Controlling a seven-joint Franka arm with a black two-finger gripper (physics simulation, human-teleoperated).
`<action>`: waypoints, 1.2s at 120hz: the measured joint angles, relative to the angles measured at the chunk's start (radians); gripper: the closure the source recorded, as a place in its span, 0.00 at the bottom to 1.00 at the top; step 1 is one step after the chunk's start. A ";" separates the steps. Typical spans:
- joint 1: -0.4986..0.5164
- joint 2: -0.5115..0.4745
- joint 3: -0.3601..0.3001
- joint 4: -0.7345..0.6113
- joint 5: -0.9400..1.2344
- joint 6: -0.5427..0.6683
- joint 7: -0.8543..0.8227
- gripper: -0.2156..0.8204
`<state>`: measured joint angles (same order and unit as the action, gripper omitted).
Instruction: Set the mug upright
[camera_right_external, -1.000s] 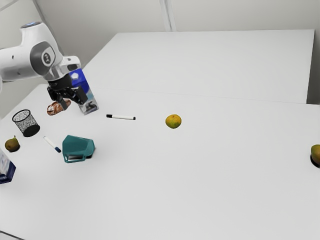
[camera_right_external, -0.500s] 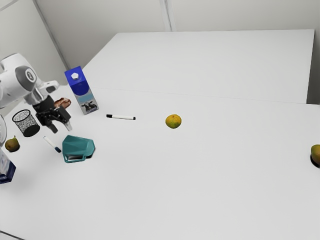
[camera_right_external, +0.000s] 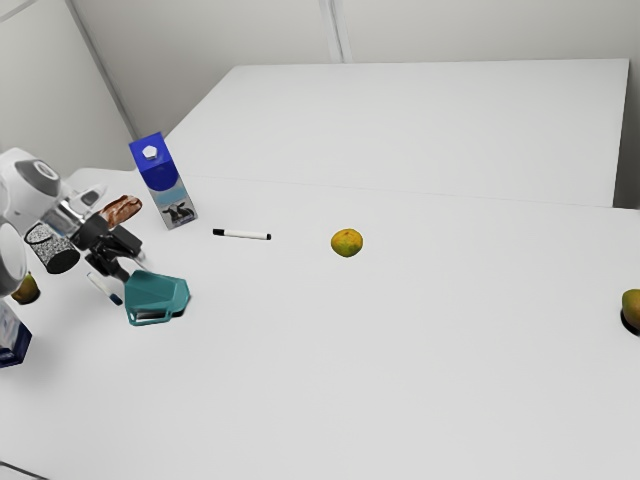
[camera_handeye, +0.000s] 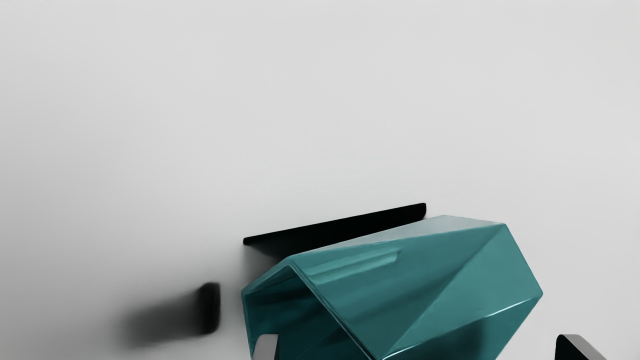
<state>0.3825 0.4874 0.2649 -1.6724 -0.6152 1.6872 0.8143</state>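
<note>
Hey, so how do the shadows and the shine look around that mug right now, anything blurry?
Wrist view: thin bright glints on the teal mug's edges, a crisp black shadow along one side, and a separate dark patch smearing softly across the pale table. Exterior view: even light, little glare, a small dark shadow tucked against the mug, another under the fruit at the view's right edge.

A white counter (camera_right_external: 400, 370) carries a sideways teal mug (camera_right_external: 160, 291), two markers (camera_right_external: 243, 234), two cartons (camera_right_external: 163, 183), a mesh cup (camera_right_external: 62, 261), a tangerine (camera_right_external: 347, 243), two other fruits (camera_right_external: 631, 306) and something brown (camera_right_external: 122, 209).
</note>
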 joint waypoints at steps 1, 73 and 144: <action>0.001 0.001 0.000 0.000 -0.005 -0.002 0.002 0.21; 0.038 0.026 0.015 -0.048 -0.222 -0.068 0.065 0.24; 0.032 0.015 0.015 -0.074 -0.277 -0.101 0.077 0.81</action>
<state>0.4149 0.5020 0.2800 -1.7464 -0.8921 1.5857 0.8908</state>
